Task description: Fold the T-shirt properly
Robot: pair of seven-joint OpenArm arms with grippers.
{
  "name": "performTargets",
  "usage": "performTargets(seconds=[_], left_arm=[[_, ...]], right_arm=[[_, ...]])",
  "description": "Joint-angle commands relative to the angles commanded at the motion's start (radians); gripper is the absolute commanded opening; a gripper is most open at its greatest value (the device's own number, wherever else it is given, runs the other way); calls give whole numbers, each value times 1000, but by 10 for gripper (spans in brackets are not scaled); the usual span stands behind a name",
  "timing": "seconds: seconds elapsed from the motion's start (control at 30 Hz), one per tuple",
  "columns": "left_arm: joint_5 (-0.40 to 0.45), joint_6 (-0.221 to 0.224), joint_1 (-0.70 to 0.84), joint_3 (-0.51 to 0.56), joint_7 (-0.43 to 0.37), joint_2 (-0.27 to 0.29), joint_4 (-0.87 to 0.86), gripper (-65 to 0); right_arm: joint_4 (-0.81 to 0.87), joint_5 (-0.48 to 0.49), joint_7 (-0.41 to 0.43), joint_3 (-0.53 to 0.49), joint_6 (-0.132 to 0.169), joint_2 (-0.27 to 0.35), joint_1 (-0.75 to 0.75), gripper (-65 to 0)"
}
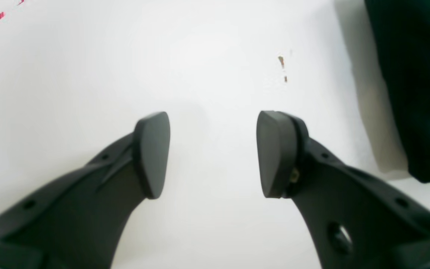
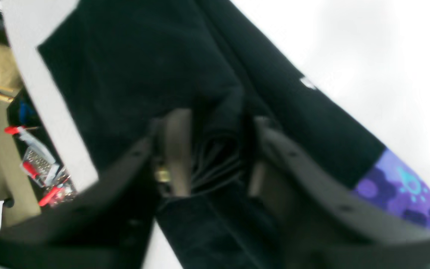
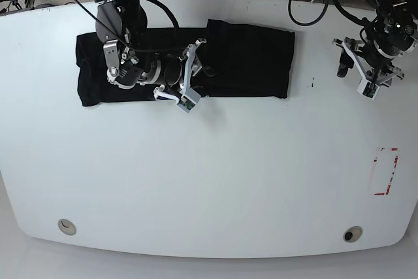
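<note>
Black fabric bunches up right in front of your right wrist camera, squeezed between the two fingers of your right gripper [image 2: 215, 153]. Your right gripper is clamped on a thick fold of the T-shirt [image 2: 133, 67]. You can see a purple patch with a light blue shape [image 2: 405, 186] on the cloth at the lower right of that view, but it is blurry.

From the base view, the T-shirt [image 3: 251, 60] lies as a long black band across the far part of the white table [image 3: 209, 181]. Your right gripper [image 3: 189, 76] sits over the middle of the band, near its front edge.

Your left gripper [image 1: 213, 153] has its two fingers wide apart with nothing between them. It hangs over bare table. A dark edge of the shirt shows at the far right of your left wrist view, well apart from the pads [image 1: 151, 153].

In the base view, your left gripper [image 3: 362, 63] is off to the side of the shirt. A red marked box [image 3: 385, 171] sits on the table on that same side.
</note>
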Motion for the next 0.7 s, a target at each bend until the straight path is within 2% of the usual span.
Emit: performTargets(seconds=[0.03, 0.13, 0.27, 0.7], left_arm=[[0, 0, 0, 0, 0, 0, 0, -306], [0, 0, -3, 3, 0, 0, -6, -306], [0, 0, -3, 0, 0, 0, -11, -306], [2, 0, 2, 3, 0, -2, -11, -306]], right_arm=[[-2, -12, 2, 0, 0, 0, 0, -650], [6, -35, 2, 0, 0, -2, 3, -650], [86, 2, -5, 3, 0, 3, 5, -650], [87, 57, -14, 58, 0, 15, 49, -650]])
